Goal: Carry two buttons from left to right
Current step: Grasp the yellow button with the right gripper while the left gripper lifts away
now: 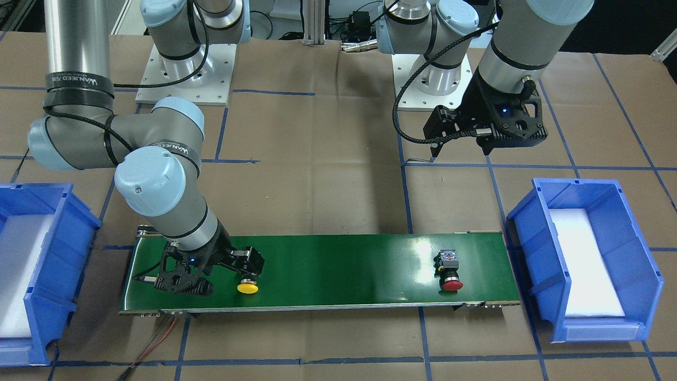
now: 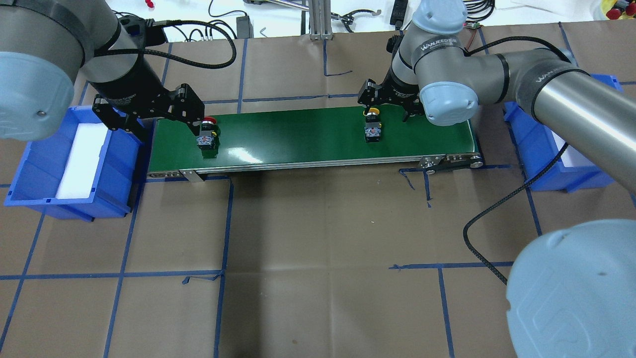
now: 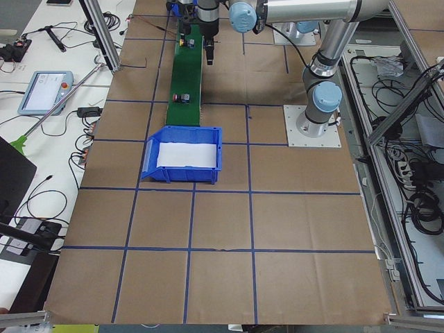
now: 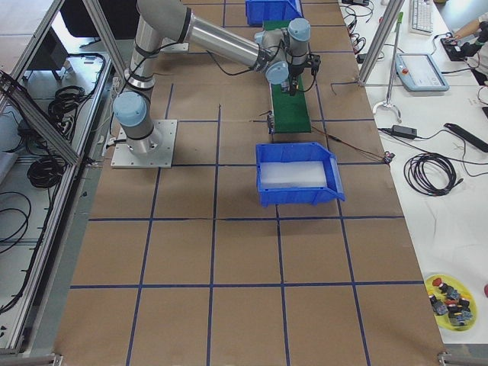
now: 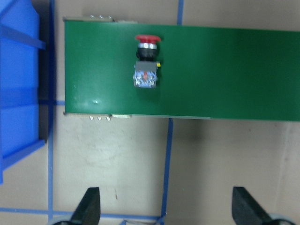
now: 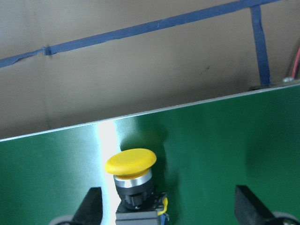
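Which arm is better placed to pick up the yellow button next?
Right. The right gripper hangs open close over the yellow button; the left gripper hovers off the belt at the other end, by the red button.

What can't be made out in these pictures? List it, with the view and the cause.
- Yellow button: the front-facing view shows only its cap, since the right gripper covers the body. The right wrist view cuts the body off at the bottom edge.
- Red button: the left wrist view is blurred, so the markings on its body are unreadable.
- Both buttons: too small in the side views.
- Robot's-right blue bin: in the overhead view, largely behind the right arm.
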You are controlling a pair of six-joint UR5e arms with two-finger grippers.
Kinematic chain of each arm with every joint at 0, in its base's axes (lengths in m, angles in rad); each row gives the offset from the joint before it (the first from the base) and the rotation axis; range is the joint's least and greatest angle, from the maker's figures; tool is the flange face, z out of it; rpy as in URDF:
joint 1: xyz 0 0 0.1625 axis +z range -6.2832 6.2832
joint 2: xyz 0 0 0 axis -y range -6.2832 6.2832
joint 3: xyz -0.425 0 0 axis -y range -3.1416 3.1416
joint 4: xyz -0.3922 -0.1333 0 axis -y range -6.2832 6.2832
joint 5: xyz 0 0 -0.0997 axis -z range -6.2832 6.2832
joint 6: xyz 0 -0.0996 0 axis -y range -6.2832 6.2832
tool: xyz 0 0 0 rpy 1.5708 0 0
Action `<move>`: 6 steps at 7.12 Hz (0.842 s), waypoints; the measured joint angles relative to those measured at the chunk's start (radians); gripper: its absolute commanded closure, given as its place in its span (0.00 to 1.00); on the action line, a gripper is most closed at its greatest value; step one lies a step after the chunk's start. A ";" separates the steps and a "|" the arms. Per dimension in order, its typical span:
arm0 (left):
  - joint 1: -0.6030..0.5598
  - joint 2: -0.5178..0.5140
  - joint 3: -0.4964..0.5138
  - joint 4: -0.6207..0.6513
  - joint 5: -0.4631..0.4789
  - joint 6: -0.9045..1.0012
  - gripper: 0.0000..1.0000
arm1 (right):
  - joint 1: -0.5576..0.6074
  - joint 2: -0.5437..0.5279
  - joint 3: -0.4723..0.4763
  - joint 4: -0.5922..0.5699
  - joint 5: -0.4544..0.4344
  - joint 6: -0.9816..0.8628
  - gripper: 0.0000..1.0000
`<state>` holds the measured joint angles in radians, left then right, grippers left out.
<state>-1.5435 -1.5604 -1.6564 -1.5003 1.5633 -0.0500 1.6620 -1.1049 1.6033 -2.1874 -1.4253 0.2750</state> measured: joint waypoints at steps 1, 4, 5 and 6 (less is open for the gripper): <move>-0.004 0.010 -0.008 -0.003 0.001 -0.009 0.00 | 0.004 0.001 0.002 0.002 -0.002 0.000 0.00; -0.006 0.022 -0.013 -0.002 0.005 -0.010 0.00 | 0.007 0.017 0.016 0.011 -0.015 -0.008 0.40; -0.006 0.023 -0.014 -0.001 0.005 -0.009 0.00 | 0.007 0.023 0.015 0.012 -0.028 -0.011 0.85; -0.006 0.026 -0.015 0.000 0.007 -0.008 0.00 | 0.007 0.027 0.013 0.016 -0.051 -0.016 0.94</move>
<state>-1.5493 -1.5347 -1.6713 -1.5005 1.5698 -0.0579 1.6688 -1.0780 1.6165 -2.1710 -1.4766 0.2592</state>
